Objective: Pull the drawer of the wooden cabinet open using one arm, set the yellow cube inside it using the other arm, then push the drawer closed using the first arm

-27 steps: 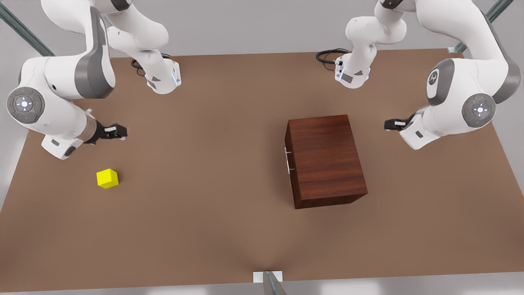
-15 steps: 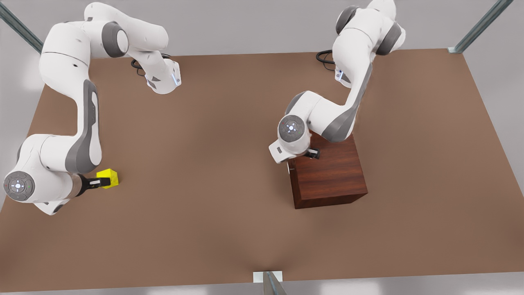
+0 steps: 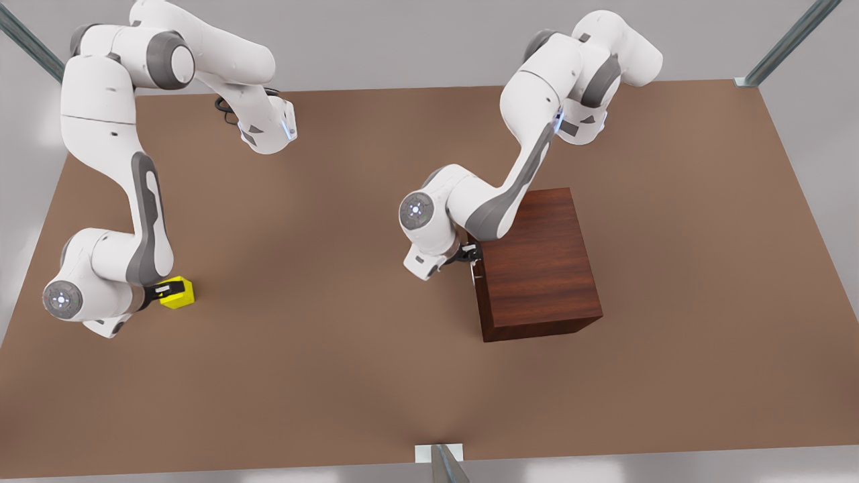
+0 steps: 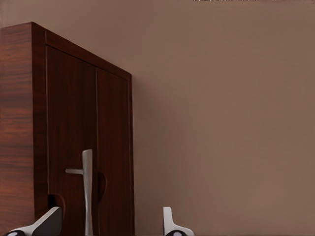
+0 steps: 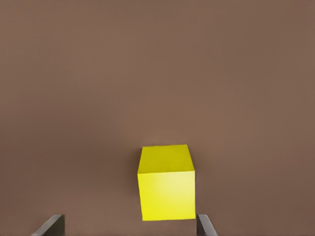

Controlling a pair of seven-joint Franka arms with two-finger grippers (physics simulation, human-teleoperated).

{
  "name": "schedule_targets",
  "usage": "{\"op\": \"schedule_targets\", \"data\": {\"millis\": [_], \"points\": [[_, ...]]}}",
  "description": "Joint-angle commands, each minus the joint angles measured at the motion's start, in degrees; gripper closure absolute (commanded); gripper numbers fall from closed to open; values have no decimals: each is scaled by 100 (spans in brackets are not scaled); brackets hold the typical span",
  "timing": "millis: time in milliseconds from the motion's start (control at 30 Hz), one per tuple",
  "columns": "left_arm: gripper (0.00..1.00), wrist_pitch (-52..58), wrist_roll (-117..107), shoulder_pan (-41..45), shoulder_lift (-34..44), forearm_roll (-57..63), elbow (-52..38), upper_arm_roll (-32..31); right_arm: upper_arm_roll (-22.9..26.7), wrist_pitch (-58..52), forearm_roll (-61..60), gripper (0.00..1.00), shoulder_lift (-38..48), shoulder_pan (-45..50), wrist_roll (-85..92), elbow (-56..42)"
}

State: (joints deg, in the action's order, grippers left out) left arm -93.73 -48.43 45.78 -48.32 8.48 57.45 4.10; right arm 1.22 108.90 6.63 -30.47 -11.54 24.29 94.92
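- We see the left pincer [image 3: 470, 255] spread apart at the silver handle [image 4: 87, 189] of the shut drawer [image 4: 86, 147] on the wooden cabinet [image 3: 537, 261].
- Our right pincer [image 3: 164, 290] stands open at the yellow cube [image 3: 180, 293] near the bench [image 3: 335, 335] edge.

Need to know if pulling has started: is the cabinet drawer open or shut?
Shut. The drawer front sits flush with the wooden cabinet; the open left gripper straddles its handle.
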Motion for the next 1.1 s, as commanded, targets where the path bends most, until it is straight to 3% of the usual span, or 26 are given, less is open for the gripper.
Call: {"op": "schedule_targets", "data": {"millis": [0, 133, 900, 1067], "points": [[0, -31, -2646, 1, -29, 75, 12, 4, 1, 483, -21, 0, 6, -76, 814, 132], [0, 30, -2637, 10, -99, 75, 21, 4, -8, 799, -21, 0, 33, -173, 823, 527], [0, -559, -2646, 28, -477, 75, -322, 4, 1, 1335, 32, 0, -381, -288, 849, 571], [0, -488, -2198, 80, -442, 66, -322, -14, 9, 2003, 58, 0, -468, -367, 867, 949]]}}
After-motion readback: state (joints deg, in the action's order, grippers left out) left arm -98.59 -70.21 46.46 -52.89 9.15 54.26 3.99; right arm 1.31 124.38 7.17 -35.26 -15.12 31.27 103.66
